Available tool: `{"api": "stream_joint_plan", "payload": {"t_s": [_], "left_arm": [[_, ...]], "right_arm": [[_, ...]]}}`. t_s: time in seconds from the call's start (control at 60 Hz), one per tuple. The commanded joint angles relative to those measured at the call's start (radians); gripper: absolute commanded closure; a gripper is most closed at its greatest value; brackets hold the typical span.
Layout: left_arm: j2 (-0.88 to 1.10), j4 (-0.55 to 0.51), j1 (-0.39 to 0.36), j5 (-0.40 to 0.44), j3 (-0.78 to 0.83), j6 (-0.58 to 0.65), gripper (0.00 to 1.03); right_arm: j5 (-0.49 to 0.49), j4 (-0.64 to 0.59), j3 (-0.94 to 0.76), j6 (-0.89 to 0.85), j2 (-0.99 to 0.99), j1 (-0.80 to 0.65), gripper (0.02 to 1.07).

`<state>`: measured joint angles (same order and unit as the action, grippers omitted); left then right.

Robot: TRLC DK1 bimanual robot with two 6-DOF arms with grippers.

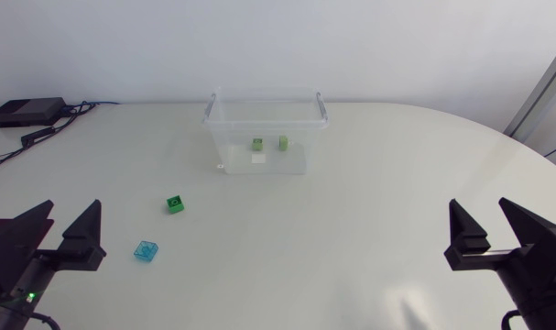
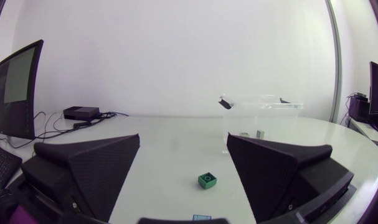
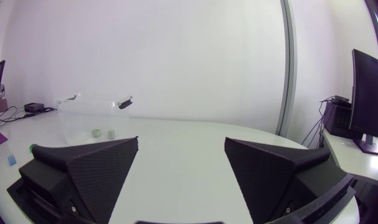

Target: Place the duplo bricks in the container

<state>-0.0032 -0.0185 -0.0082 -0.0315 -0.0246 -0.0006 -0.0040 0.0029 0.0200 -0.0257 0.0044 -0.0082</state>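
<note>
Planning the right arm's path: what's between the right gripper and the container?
Only bare table lies between the right gripper and the container, seen in the head view.

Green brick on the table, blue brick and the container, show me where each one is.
green brick (image 1: 175, 203), head view, its studded top.
blue brick (image 1: 146, 250), head view, its top face.
container (image 1: 230, 147), head view, its clear front wall.

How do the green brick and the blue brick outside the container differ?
The green brick is strong green; the blue brick is pale blue. The green brick lies nearer the container, the blue brick nearer the left gripper. The blue brick looks flatter than the green brick, though that is hard to judge. Both sit on the table, ungripped, on the left arm's side.
</note>
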Motion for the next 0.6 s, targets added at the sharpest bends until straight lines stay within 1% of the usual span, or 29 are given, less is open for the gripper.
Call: {"api": "stream_joint_plan", "payload": {"t_s": [0.0, 0.1, 0.4, 0.583], "left_arm": [[-0.006, -0.009, -0.019, 0.005, -0.061, -0.018, 0.10], [0.055, -0.011, -0.039, 0.005, -0.135, -0.021, 0.10], [0.436, -0.014, -0.041, 0.005, -0.374, -0.035, 0.10], [0.813, -0.215, -0.030, -0.004, -0.609, -0.078, 0.10]], "right_arm": [[-0.007, -0.009, -0.020, 0.017, -0.009, -0.004, 0.07], [-0.007, -0.009, -0.020, 0.017, -0.009, -0.004, 0.07], [-0.007, -0.009, -0.020, 0.017, -0.009, -0.004, 0.07], [-0.007, -0.009, -0.020, 0.017, -0.009, -0.004, 0.07]]}}
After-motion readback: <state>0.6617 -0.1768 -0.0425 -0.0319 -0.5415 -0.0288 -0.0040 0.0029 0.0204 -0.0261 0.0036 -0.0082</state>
